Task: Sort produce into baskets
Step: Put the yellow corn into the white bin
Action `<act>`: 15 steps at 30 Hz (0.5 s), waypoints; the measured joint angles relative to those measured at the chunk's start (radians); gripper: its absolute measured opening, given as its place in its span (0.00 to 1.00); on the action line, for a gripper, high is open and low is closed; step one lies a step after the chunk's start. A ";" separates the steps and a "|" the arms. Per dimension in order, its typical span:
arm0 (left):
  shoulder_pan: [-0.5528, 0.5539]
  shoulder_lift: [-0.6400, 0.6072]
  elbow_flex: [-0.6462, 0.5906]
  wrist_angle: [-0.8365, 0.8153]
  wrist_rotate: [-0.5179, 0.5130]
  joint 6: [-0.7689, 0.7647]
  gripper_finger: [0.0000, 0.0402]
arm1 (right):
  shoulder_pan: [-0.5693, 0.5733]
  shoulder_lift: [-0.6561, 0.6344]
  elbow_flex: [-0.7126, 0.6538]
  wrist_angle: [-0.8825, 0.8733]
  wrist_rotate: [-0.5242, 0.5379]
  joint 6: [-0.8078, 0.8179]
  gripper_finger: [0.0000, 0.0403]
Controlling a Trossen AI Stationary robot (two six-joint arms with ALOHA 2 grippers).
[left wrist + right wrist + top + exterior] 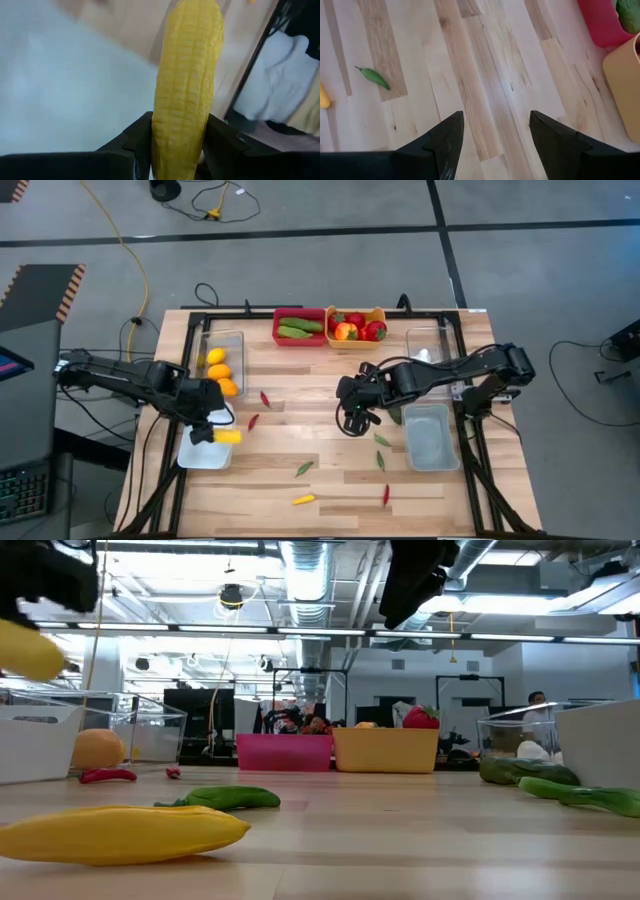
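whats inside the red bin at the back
Green cucumbers lie in the red bin, seen from above. The low view shows only its wall, and whatever lies beneath them is covered.

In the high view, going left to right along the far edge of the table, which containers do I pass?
Clear tub holding yellow and orange pieces → red bin with green cucumbers → orange-yellow bin with red produce → second clear tub.

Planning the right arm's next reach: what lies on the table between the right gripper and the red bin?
Only bare wood: in the high view, nothing lies between the right gripper and the red bin.
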 joint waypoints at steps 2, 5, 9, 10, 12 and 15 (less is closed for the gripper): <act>0.000 0.003 0.000 -0.042 0.035 -0.045 0.33 | 0.000 0.000 0.000 0.001 0.000 0.000 0.63; 0.000 0.003 0.000 -0.081 0.057 -0.089 0.33 | 0.000 0.000 0.000 0.002 0.000 0.000 0.63; 0.000 0.003 0.001 -0.081 0.061 -0.098 0.33 | 0.000 0.000 0.000 0.004 0.000 0.000 0.63; 0.000 0.007 0.001 -0.081 0.061 -0.098 0.33 | 0.000 0.000 0.000 0.004 0.000 0.000 0.63; 0.000 0.010 0.001 -0.081 0.063 -0.095 0.33 | 0.000 0.000 0.000 0.004 0.000 0.000 0.63; 0.000 0.008 0.001 -0.083 0.066 -0.094 0.33 | 0.000 0.000 0.000 0.004 0.001 0.000 0.63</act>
